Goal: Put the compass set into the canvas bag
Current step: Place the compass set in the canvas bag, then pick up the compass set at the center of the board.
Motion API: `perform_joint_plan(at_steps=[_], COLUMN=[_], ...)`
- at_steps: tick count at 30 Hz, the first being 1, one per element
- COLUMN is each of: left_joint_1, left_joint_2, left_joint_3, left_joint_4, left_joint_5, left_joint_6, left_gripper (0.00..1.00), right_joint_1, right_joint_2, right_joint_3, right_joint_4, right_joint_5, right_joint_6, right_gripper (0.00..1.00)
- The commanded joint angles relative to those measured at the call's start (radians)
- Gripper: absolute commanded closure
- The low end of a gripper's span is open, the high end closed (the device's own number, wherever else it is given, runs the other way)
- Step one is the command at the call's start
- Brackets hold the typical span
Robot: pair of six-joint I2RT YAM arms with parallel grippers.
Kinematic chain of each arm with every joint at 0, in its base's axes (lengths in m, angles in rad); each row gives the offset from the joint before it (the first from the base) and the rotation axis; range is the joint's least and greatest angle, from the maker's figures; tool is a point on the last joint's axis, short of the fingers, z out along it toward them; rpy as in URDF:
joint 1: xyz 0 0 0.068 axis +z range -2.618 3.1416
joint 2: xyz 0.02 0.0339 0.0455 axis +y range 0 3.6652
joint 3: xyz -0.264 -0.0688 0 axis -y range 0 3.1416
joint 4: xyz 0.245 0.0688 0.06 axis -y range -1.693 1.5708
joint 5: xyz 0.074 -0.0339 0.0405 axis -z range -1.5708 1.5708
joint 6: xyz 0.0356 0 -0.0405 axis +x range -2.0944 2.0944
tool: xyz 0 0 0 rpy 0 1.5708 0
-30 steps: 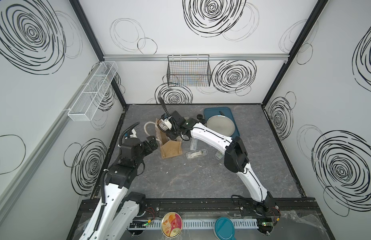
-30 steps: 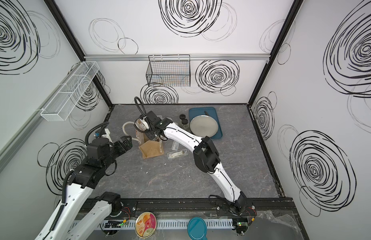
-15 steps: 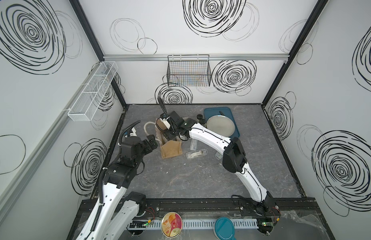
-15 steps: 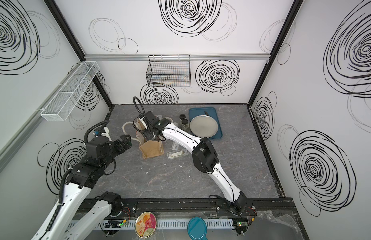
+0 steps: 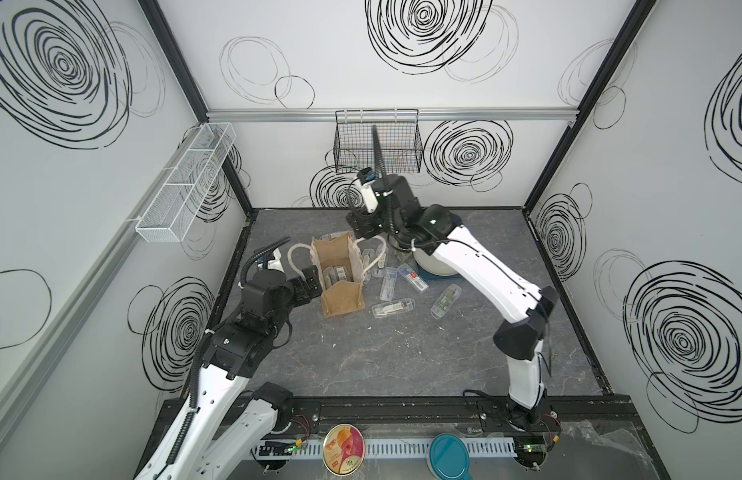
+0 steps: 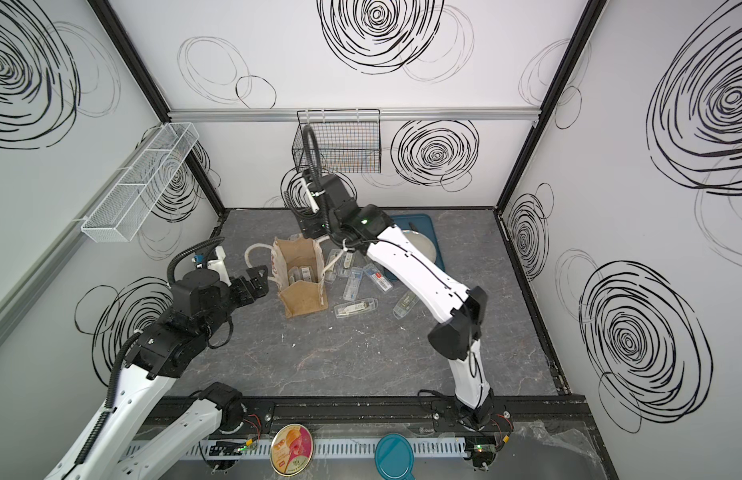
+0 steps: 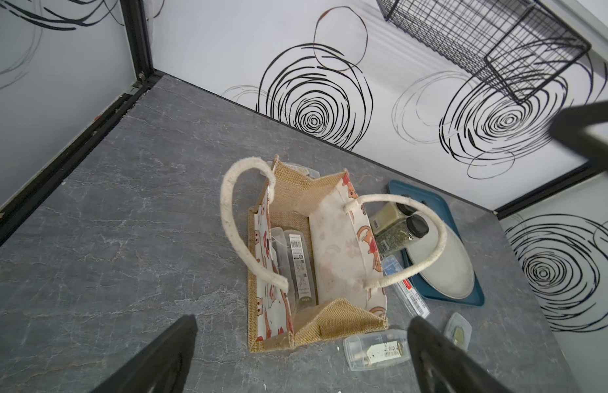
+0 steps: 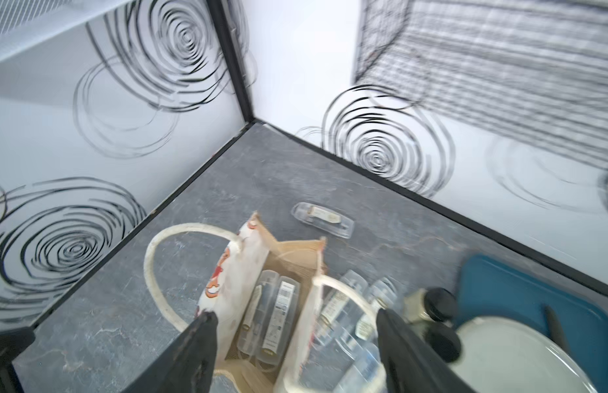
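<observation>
Right pincer (image 8: 296, 314): jaws apart, nothing between them, hanging above the open mouth of the boxy tan woven canvas bag (image 8: 234, 282) with cream printed side panels. Left pincer (image 7: 302, 321): spread wide, empty, just beside the bag. I can't tell if it touches.

Compass sets = long clear plastic cases with barcode labels. At least 2 (image 7: 297, 268) lie flat on the bag floor. Several more (image 5: 393, 307) lie scattered on the grey stone-look table (image 5: 382, 365) beside the bag, and 1 (image 8: 324, 221) lies behind it. My read: job partly done.

Risks:
- White rope loop handle (image 8: 350, 289) arcs close by my right finger. A careless pull hooks it and tips or drags the bag.
- Bag is soft and unbraced, and its near end panel creases inward. A case landing on the rim likely slides off outside.
- Loose cases look slick and lie crowded. Pinching 1 may shove its neighbours.

Other containers:
- Dark blue plastic tray (image 7: 432, 200) holds a round white plate (image 7: 442, 268).
- 2 black-lidded spice jars (image 7: 398, 231) sit at the tray's edge; on it or off it, can't tell.
- Black wire basket (image 5: 377, 143) on the back wall and white mesh shelf (image 5: 186, 183) on the left wall: can't make out any contents.
</observation>
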Motion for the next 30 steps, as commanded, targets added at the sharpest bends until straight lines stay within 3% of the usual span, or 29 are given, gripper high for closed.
perform_joint_plan(at_steps=[1, 8, 12, 15, 19, 24, 30], left_joint_1=[-0.047, -0.147, -0.187, -0.206, -0.219, -0.226, -0.228], left_joint_2=[0.012, 0.040, 0.054, 0.058, 0.052, 0.039, 0.039], left_joint_3=[0.032, 0.036, 0.037, 0.045, 0.042, 0.033, 0.023], left_joint_4=[0.026, 0.055, 0.061, 0.049, 0.043, 0.026, 0.022], left_joint_5=[-0.053, -0.114, -0.136, -0.154, -0.174, -0.191, -0.207], left_joint_6=[0.035, 0.048, 0.057, 0.059, 0.054, 0.045, 0.040], left_gripper=[0.01, 0.01, 0.01, 0.01, 0.01, 0.01, 0.01], right_joint_1=[-0.052, -0.230, -0.346, -0.369, -0.423, -0.463, -0.461], right_joint_2=[-0.164, -0.555, -0.618, -0.610, -0.530, -0.362, -0.228], right_joint_3=[-0.229, -0.880, -1.163, -1.267, -1.314, -1.215, -1.155], right_joint_4=[-0.042, 0.036, 0.108, 0.193, 0.269, 0.176, 0.203], right_joint_5=[0.116, 0.130, -0.020, -0.055, -0.140, -0.166, -0.201], right_joint_6=[0.091, 0.294, 0.372, 0.404, 0.428, 0.433, 0.411], right_gripper=[0.21, 0.19, 0.18, 0.17, 0.15, 0.14, 0.13])
